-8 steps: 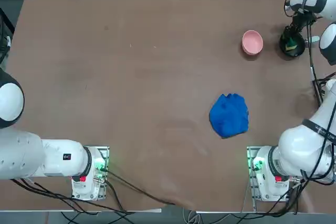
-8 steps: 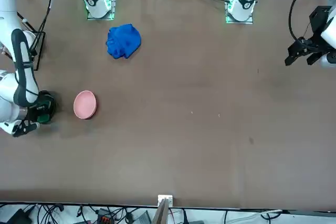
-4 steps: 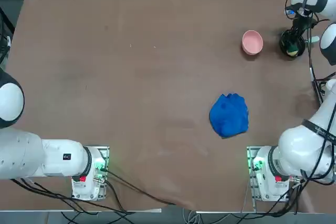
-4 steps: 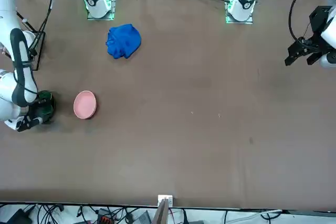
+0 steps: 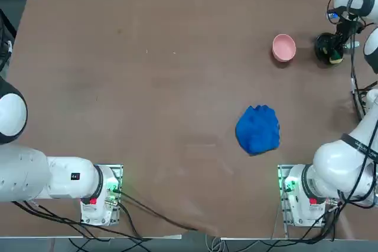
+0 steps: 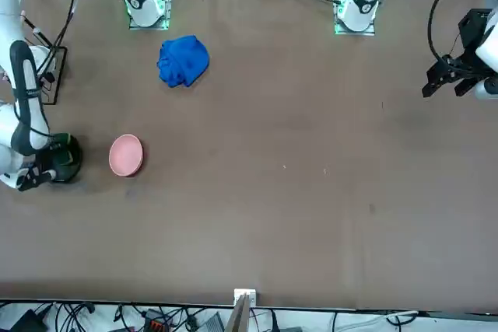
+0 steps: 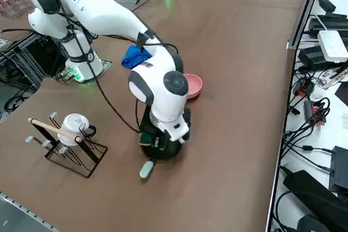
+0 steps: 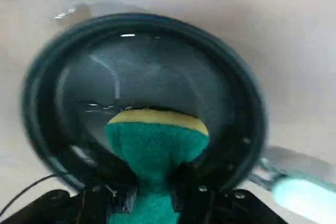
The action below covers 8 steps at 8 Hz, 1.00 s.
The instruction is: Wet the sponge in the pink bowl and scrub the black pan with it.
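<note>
The black pan [image 8: 251, 103] sits at the far right of the table, its pale handle [image 7: 147, 169] pointing toward the table's right edge. My right gripper [image 8: 153, 199] hangs over the pan, shut on the sponge [image 8: 156, 142]. The sponge's green body is pinched between the fingers and its yellow layer presses down against the pan's floor. From overhead the gripper [image 5: 339, 44] covers part of the pan [image 5: 323, 46], and a bit of the sponge [image 5: 335, 58] shows at the pan's near rim. The pink bowl [image 5: 284, 47] stands just left of the pan, apart from it.
A crumpled blue cloth [image 5: 258, 129] lies between the bowl and my right arm's base. A wire rack with a white mug [image 7: 70, 129] stands beyond the pan's handle, near the table's right edge. Cables and boxes line the far edge.
My right wrist has shifted a little toward the table's right edge over the pan, dragging the sponge across the pan's floor. The bowl and cloth have not moved.
</note>
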Each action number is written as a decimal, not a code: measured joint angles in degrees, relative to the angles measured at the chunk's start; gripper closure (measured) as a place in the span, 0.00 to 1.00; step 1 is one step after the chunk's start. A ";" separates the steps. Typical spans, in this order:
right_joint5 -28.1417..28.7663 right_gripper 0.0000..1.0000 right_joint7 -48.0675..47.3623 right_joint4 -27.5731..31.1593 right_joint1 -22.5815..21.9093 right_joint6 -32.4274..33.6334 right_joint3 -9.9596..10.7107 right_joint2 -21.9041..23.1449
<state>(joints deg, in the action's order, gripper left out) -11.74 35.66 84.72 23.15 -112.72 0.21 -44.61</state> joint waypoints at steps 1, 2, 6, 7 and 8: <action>-0.19 0.65 0.12 0.00 0.37 -1.34 0.01 -0.05; -0.20 0.65 0.12 0.01 0.39 -3.02 0.00 -0.21; -0.25 0.65 -0.24 -0.07 -0.42 -8.61 -0.58 -0.65; -0.25 0.65 -0.61 -0.07 -1.24 -8.68 -0.79 -0.66; -0.25 0.65 -1.07 -0.06 -2.20 -8.27 -0.84 -0.70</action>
<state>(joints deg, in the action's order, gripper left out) -11.99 34.59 84.66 20.95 -120.99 -0.63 -45.31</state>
